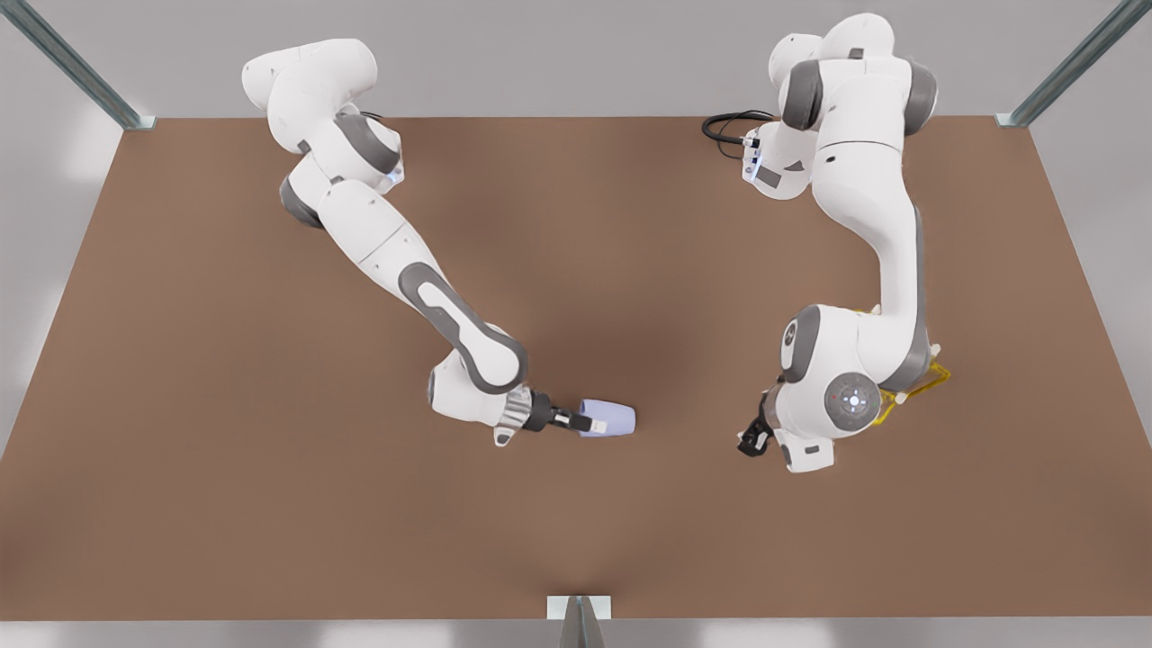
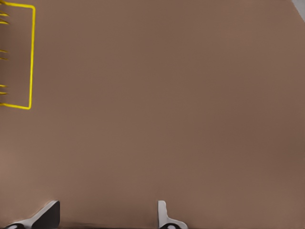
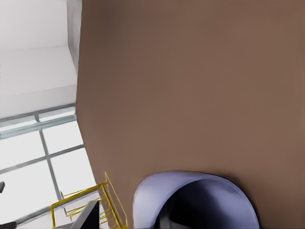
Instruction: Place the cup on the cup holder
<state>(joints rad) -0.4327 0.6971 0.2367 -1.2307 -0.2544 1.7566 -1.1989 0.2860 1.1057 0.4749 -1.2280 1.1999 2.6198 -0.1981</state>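
Observation:
The pale lavender-blue cup [image 1: 610, 418] is turned on its side near the middle of the brown table, its open mouth toward my right gripper [image 1: 580, 419], which is open astride its rim. Seen from the right wrist, the cup's mouth [image 3: 190, 191] looms close. The yellow wire cup holder [image 1: 927, 378] sits at the front view's right, mostly hidden behind my left arm. Its frame [image 2: 31, 57] also shows at the edge of the left wrist view, and farther off as the rack [image 3: 76, 202]. My left gripper [image 1: 751, 436] hangs open beside it, fingers [image 2: 164, 217] apart over bare table.
The brown table [image 1: 576, 270] has grey metal frame posts [image 1: 108, 99] at its far corners and one post [image 1: 578, 621] at the near edge. A black cable [image 1: 729, 126] loops by the base of the arm at the front view's right.

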